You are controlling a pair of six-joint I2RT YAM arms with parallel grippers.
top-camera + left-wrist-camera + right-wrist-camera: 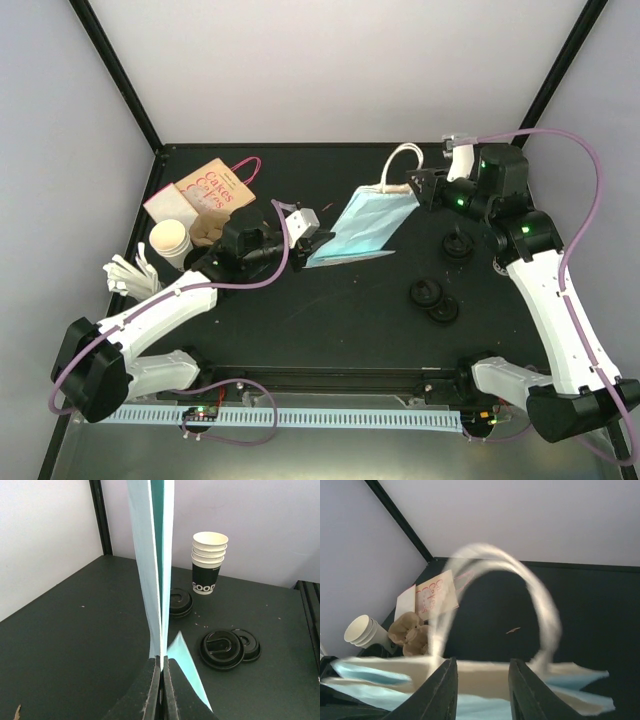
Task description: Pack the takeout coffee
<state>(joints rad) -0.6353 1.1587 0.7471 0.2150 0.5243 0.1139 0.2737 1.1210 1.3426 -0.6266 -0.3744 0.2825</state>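
Table [330,330]: black top, and I've got both arms reaching in over it.
Bag [365,225]: blue paper, mid-table, stretched flat between my two grippers, white handle [398,160] at the far end.
Left gripper [161,659]: clenched on the bag's bottom edge. The wrist view shows the paper standing straight up out of closed fingers.
Right gripper [484,672]: at the bag's mouth with fingers apart and the cream rim across the gap. I see no pinch. The handle is a blur here.
Cakes bag [215,185]: flat at far left, seen in the top and right wrist views.
GOOD cups [209,562]: stack shown only by my left wrist. From above the right arm covers it.
White cups [170,243]: upright at left, touching the carrier [210,228].
Lids [221,649]: three black ones, clearest from the left wrist.
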